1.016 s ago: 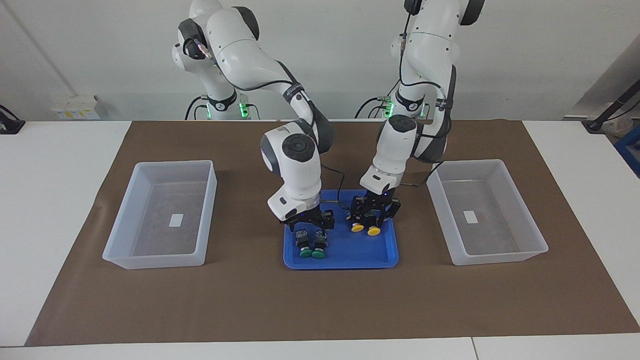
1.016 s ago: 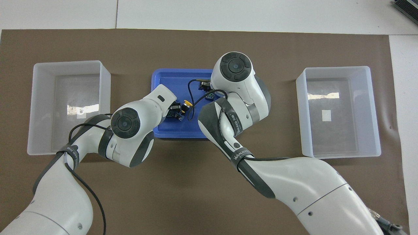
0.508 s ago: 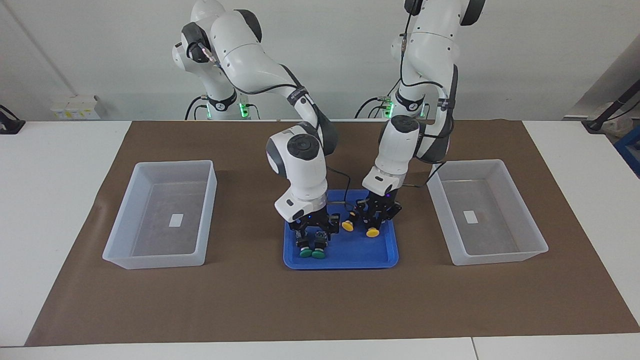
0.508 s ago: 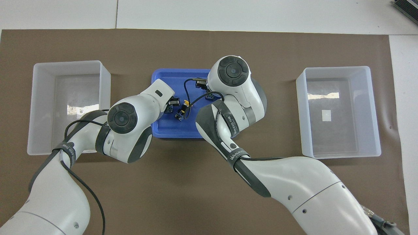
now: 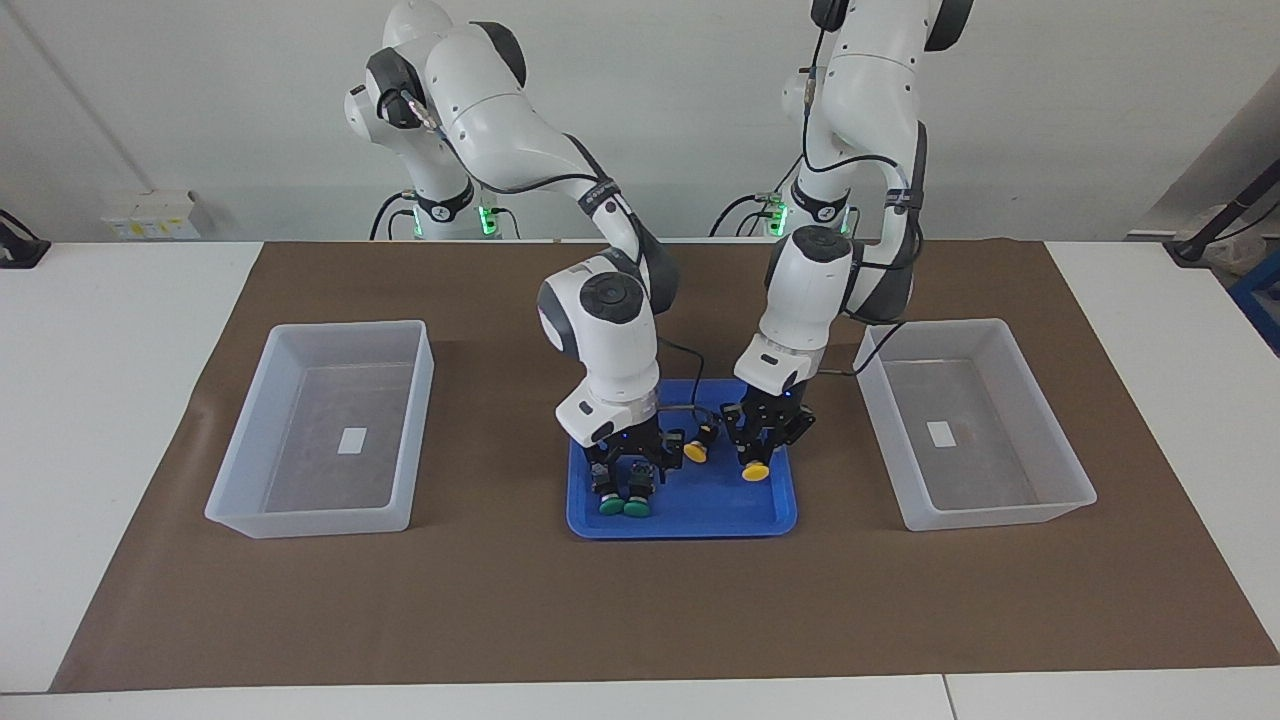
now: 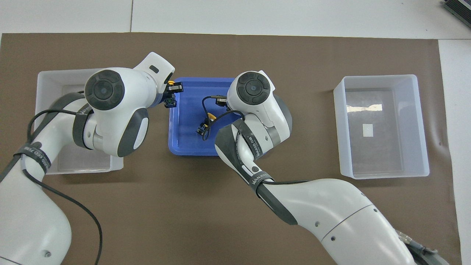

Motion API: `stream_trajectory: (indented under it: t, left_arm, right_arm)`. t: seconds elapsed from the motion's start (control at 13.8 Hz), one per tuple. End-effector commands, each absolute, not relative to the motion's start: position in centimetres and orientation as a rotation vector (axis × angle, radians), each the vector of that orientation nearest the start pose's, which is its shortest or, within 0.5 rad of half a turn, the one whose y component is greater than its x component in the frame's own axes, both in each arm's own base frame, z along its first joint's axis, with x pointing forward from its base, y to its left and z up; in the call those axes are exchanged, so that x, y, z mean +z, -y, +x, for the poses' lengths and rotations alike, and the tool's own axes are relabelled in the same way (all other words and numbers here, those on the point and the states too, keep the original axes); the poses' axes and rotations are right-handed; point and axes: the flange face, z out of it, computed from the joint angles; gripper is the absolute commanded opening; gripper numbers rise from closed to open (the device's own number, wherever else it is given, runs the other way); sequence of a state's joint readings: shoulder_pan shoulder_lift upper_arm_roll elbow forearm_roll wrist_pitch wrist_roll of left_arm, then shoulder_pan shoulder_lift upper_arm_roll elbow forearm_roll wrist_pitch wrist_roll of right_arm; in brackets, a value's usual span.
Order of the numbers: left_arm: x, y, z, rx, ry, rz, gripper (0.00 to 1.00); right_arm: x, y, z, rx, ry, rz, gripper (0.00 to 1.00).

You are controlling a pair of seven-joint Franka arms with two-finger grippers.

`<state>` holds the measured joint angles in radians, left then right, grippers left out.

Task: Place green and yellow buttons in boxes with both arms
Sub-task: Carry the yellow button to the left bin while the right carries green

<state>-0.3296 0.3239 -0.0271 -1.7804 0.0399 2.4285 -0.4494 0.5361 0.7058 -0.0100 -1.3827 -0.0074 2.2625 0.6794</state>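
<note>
Nearest the robots, the two white, glossy jointed arms bend down over a shallow blue tray (image 5: 690, 527) with rounded corners. The left end effector (image 5: 757, 455) hangs over the tray's edge toward the left arm's end, clamped together on the black body of a yellow-capped button (image 5: 756, 471), round cap pointing away from the robots. Beside it, a loose yellow button (image 5: 697, 452) lies tilted on the tray floor, near the tray's middle.

The right end effector (image 5: 624, 478) is low over the tray's other end, right at the black bodies of a green-capped button (image 5: 611, 506) and a second green-capped button (image 5: 636, 508). The two lie side by side, caps touching and turned away from the robots. This end effector is apart; whether it is moving together cannot be told.

A translucent whitish box (image 5: 310, 520) with sloped walls and a white sticker stands at the right arm's end, and a matching box (image 5: 1000, 515) at the left arm's end. Neither holds a button. A matte brown mat (image 5: 640, 610) covers the white bench (image 5: 120, 330).

The overhead view hides both green caps under the right arm's wrist, yet shows the loose yellow button's dark body (image 6: 205, 124).
</note>
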Motion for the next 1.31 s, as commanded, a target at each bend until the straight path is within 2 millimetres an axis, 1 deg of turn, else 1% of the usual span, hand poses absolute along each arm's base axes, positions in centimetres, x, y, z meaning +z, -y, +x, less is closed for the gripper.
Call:
stream_trajectory:
  t: [0.0,0.07,0.15,0.22,0.29,0.44,0.58,0.65,0.73,0.8,0.87,0.94,1.02,1.09,1.16,1.23]
  left_arm:
    - [45.7,20.4,64.6,-0.432,0.124,-3.165,0.0]
    - [47.2,18.7,65.1,-0.408,0.131,-3.154,0.0]
    - [48.9,16.8,65.3,-0.377,0.106,-3.142,0.0]
    - [50.3,15.4,65.3,-0.339,0.065,-3.132,0.0]
    - [50.9,13.8,65.3,-0.299,0.045,-3.121,0.0]
    - [51.9,10.9,65.5,-0.282,0.067,-3.11,0.0]
    - [53.3,7.7,65.5,-0.303,0.047,-3.1,0.0]
    - [54.2,6.0,65.1,-0.298,0.001,-3.092,0.0]
    - [55.0,4.4,64.6,-0.281,-0.035,-3.087,0.0]
    - [55.7,3.2,64.2,-0.274,-0.068,-3.082,0.0]
    - [56.0,2.7,64.0,-0.28,-0.087,-3.08,0.0]
    - [55.7,1.6,64.1,-0.29,-0.093,-3.076,0.0]
    - [54.9,-0.4,63.7,-0.274,-0.132,-3.068,0.0]
    - [53.9,-2.0,62.9,-0.266,-0.202,-3.058,0.0]
    - [51.8,-3.5,61.8,-0.28,-0.238,-3.047,0.0]
    - [49.5,-4.7,60.8,-0.33,-0.219,-3.039,0.0]
  right_arm:
    - [30.3,-37.8,63.8,-0.244,-0.227,-3.056,0.19]
    - [30.4,-37.8,63.8,-0.246,-0.227,-3.057,0.18]
    - [30.5,-38.1,63.6,-0.241,-0.221,-3.061,0.12]
    - [31.1,-38.4,63.5,-0.251,-0.214,-3.059,0.0]
    - [31.7,-38.2,63.7,-0.264,-0.216,-3.054,0.0]
    - [34.9,-37.5,64.1,-0.31,-0.236,-3.027,0.0]
    - [38.8,-36.5,63.9,-0.331,-0.254,-3.013,0.0]
    - [41.0,-35.0,63.9,-0.323,-0.284,-3.021,0.0]
    - [42.5,-33.0,63.6,-0.316,-0.305,-3.025,0.0]
    - [43.7,-29.6,63.1,-0.313,-0.353,-3.027,0.0]
    - [44.1,-26.8,62.3,-0.303,-0.389,-3.031,0.0]
    - [44.1,-24.5,61.5,-0.284,-0.416,-3.033,0.0]
    - [44.2,-22.0,61.2,-0.277,-0.422,-3.042,0.0]
    - [44.6,-19.8,60.9,-0.277,-0.382,-3.057,0.0]
    - [45.2,-17.6,61.0,-0.276,-0.36,-3.068,0.0]
    - [45.5,-15.3,61.0,-0.271,-0.374,-3.073,0.0]
